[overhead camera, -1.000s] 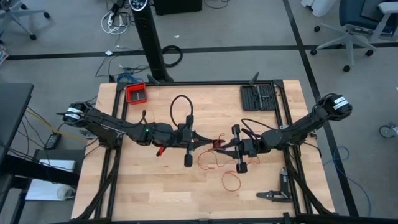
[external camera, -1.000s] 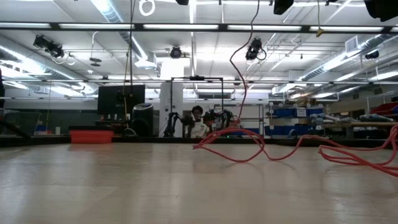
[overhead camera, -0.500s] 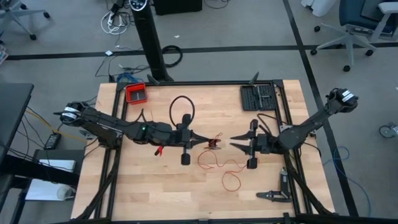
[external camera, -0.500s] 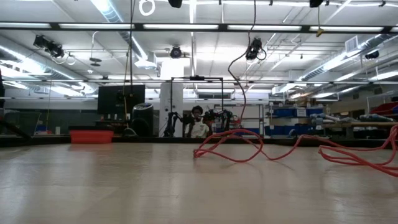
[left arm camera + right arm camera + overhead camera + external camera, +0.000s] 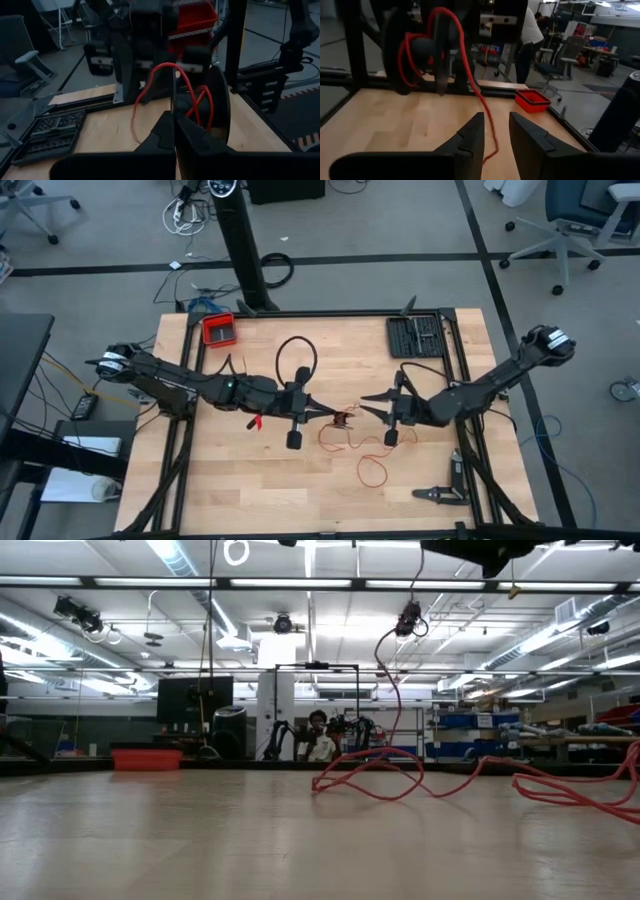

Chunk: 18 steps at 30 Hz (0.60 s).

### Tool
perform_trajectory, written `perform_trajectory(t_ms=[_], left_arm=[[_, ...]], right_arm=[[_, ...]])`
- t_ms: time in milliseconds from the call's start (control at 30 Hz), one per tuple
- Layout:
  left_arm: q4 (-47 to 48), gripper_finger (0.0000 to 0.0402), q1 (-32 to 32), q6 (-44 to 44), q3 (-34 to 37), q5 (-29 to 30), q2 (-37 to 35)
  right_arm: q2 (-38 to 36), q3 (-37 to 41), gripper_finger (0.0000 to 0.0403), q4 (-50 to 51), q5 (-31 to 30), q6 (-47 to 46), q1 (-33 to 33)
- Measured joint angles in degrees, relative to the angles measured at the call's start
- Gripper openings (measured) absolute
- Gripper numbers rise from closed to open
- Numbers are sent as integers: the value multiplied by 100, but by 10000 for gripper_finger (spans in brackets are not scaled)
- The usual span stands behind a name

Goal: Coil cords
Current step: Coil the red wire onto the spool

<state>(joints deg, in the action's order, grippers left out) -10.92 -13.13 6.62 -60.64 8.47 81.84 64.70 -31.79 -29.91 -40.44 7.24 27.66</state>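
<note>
A: Left gripper (image 5: 333, 417) fingers?
B: Pressed together, two dark tapered matte fingers (image 5: 165, 131) meeting in a point. They pinch the rim of a small dark spool wound with thin red cord (image 5: 345, 421), just off table centre in the high view.

A: Right gripper (image 5: 372, 403)?
B: Fingers spread, nothing between them. Dark wedge-shaped fingertips (image 5: 472, 131) with a gap; the cord strand drops down in front of that gap, not gripped. Tips point at 9 o'clock toward the spool, near it but apart.

A: Where's the rest of the cord?
B: Wire-thin, glossy red. From the spool, loose loops trail toward 5 o'clock on the wood, one open curl ending around 6 o'clock of the right gripper. Low view shows it as floppy red arcs lying on the tabletop, one strand rising up.

A: Arms?
B: Both dark, jointed. Left arm comes in from 9 o'clock, right arm from 3 o'clock, grippers facing each other mid-table.

A: Other stuff?
B: Pale wooden table (image 5: 260, 490), visible grain, black metal frame. Thicker black cable loop (image 5: 292, 352) at 12 o'clock of the left wrist. Red rectangular tray (image 5: 219, 329) at the 10 o'clock corner. Flat black case of bits (image 5: 414, 336) at 1 o'clock. Dark pliers-like tool (image 5: 440, 493) at 5 o'clock.

A: People?
B: One person (image 5: 528, 42) in a white top, seen in the right wrist view beyond the table.
</note>
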Motion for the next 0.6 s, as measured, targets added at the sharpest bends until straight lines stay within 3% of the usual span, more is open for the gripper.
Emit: perform_trajectory(t_ms=[333,600], left_arm=[[-83,0,0,-25,0,0,0],[-275,0,0,-30,0,65,0]], right_arm=[[308,0,82,-81,146,-8,-238],[366,2,8,-108,125,69,-256]])
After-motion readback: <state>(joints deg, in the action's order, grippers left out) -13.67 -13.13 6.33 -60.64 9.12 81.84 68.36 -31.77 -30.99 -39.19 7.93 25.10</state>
